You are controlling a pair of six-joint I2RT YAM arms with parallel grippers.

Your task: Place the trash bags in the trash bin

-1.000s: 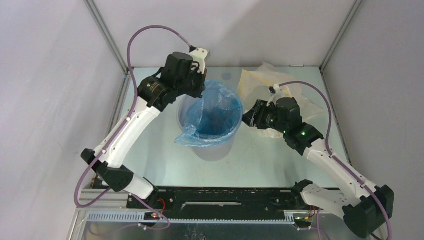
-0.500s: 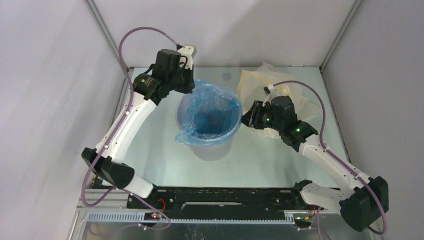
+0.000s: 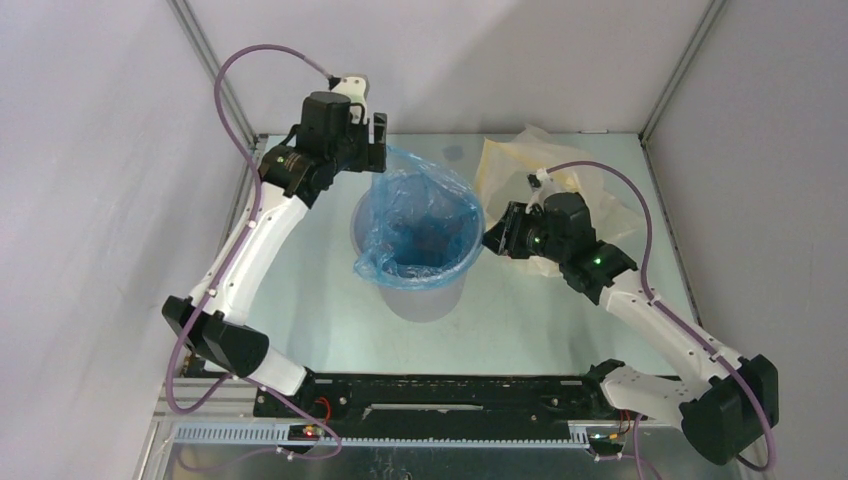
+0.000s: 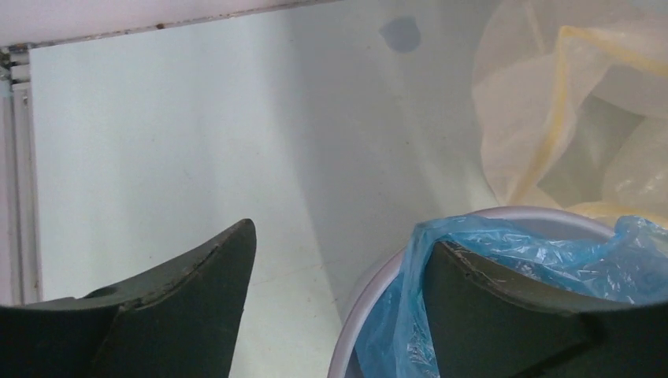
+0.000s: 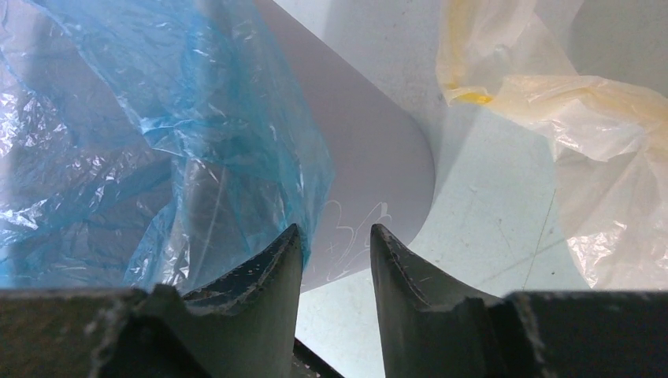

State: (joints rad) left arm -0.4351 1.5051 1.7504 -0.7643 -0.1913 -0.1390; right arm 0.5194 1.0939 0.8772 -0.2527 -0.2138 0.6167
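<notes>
no legible text, labels or numbers

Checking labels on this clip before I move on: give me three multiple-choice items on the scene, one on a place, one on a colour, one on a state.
1. Where is the pale yellow bag relative to the trash bin?
A inside it; B on the table beyond it; C under it.
2. What colour is the trash bag in the bin?
A blue; B black; C green.
3. How do the left gripper's jaws stand?
A shut on the bag; B out of view; C wide apart.

1 B: it lies crumpled on the table past the bin.
2 A: blue plastic drapes over the rim.
3 C: the left wrist view shows a wide gap.
</notes>
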